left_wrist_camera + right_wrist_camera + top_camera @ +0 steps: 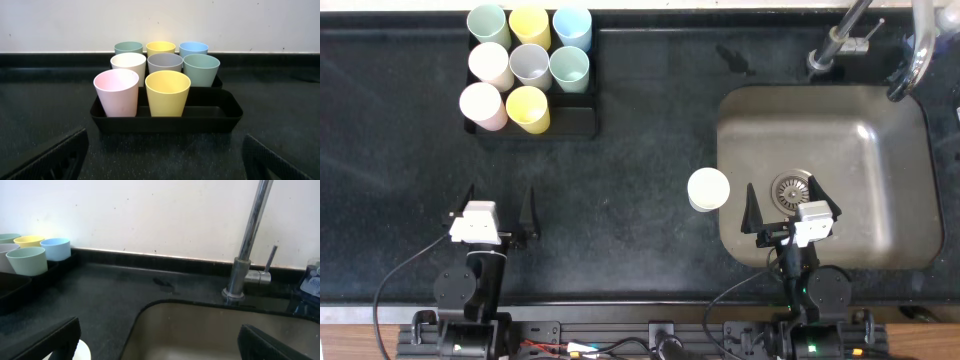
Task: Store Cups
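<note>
A black tray (575,118) at the back left of the dark counter holds several upright cups in pastel colours; its front right corner (215,107) is bare. A pink cup (117,92) and a yellow cup (167,92) stand in its front row. One white cup (708,189) stands alone on the counter by the sink's left rim, and its edge (80,351) shows beside my right gripper. My left gripper (496,212) stands open near the counter's front, facing the tray. My right gripper (788,206) stands open over the sink's front left part. Neither holds anything.
A steel sink (880,110) takes up the right side, with a drain (791,189) and a tap (840,40) behind it. A bottle (312,280) stands at the far right by the tap. Dark counter (640,130) lies between tray and sink.
</note>
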